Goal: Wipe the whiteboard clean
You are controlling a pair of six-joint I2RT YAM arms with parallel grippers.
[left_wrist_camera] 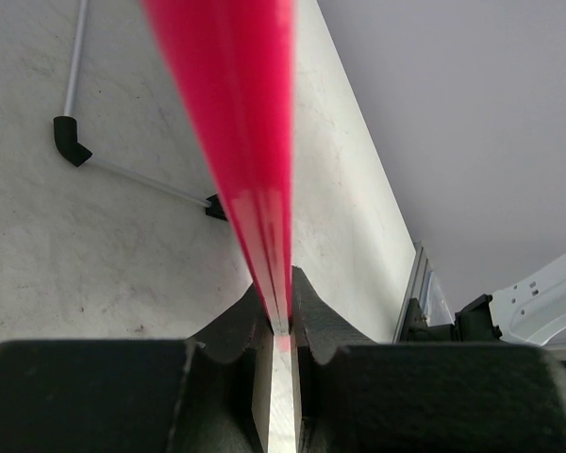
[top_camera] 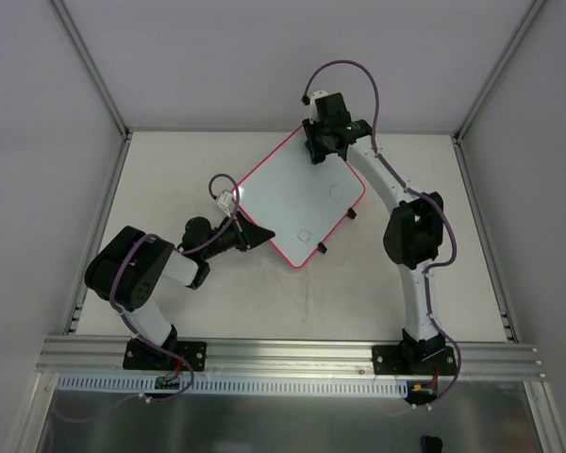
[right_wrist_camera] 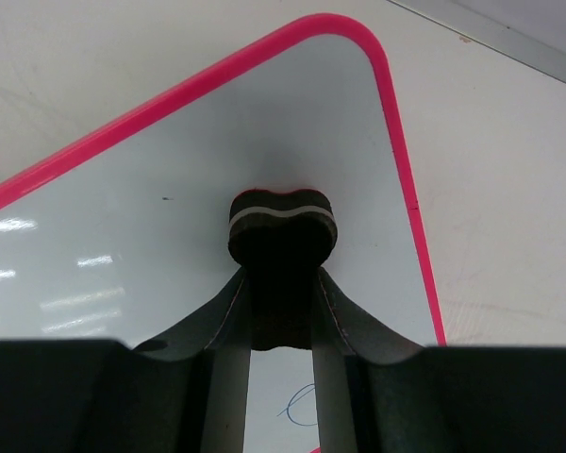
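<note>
The whiteboard [top_camera: 297,193], white with a pink-red frame, lies turned like a diamond at the table's middle. Faint pen marks show on it: a loop [top_camera: 338,192] and a small square [top_camera: 305,235]. My left gripper [top_camera: 257,234] is shut on the board's near-left frame edge. In the left wrist view that pink edge [left_wrist_camera: 236,123] runs edge-on into my left gripper [left_wrist_camera: 281,316]. My right gripper [top_camera: 323,143] is over the board's far corner, shut on a black eraser block [right_wrist_camera: 283,222]. The block sits against the white surface [right_wrist_camera: 151,189]. A blue pen stroke [right_wrist_camera: 300,408] shows between the fingers.
Two small black clips [top_camera: 351,213] [top_camera: 322,249] stick out from the board's right edge. Grey walls with aluminium posts [top_camera: 94,71] enclose the table, and a metal rail [top_camera: 292,354] runs along its near edge. A thin grey rod with a black elbow [left_wrist_camera: 71,142] is left of the clamped edge.
</note>
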